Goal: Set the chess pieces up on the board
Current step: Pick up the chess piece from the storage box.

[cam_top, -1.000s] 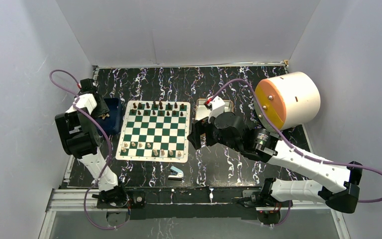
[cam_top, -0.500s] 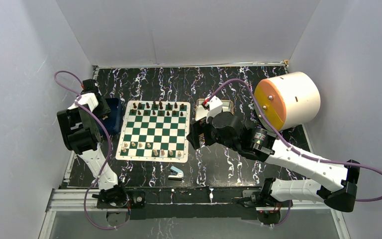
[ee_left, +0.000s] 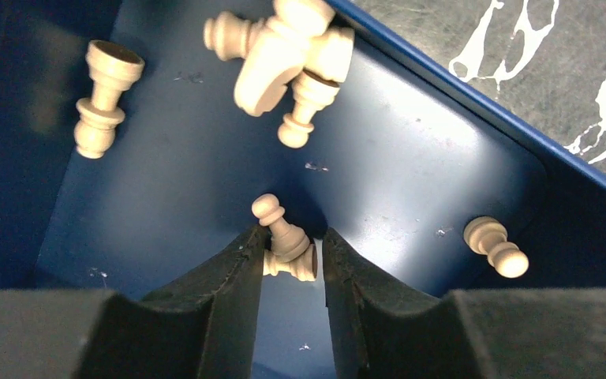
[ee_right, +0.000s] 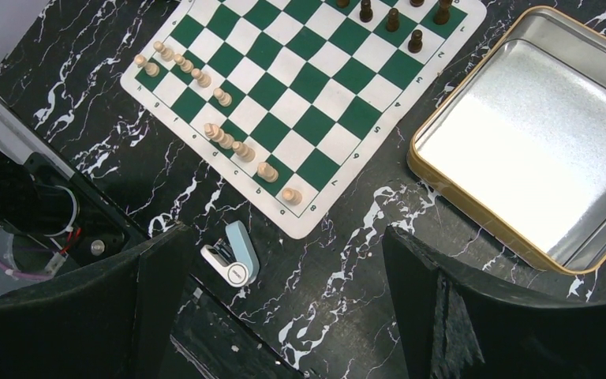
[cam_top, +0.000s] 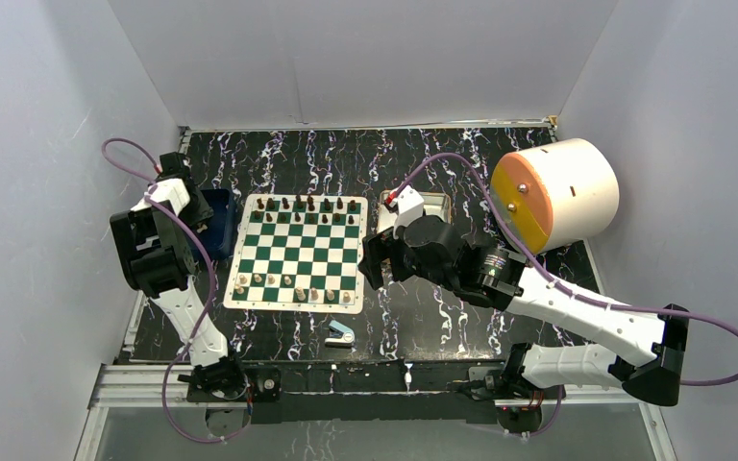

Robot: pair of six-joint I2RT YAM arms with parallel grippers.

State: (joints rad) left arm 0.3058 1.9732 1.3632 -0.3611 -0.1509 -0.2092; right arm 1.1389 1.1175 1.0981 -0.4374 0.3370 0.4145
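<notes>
Pale pawn (ee_left: 284,234) between left end effector's open fingers, on wrist view alone

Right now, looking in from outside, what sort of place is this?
Probably a robotics lab test cell: a left arm and right arm bolted at the edge of a black marbled table, plain white panels boxing it in, and a chessboard laid out as practice.
</notes>
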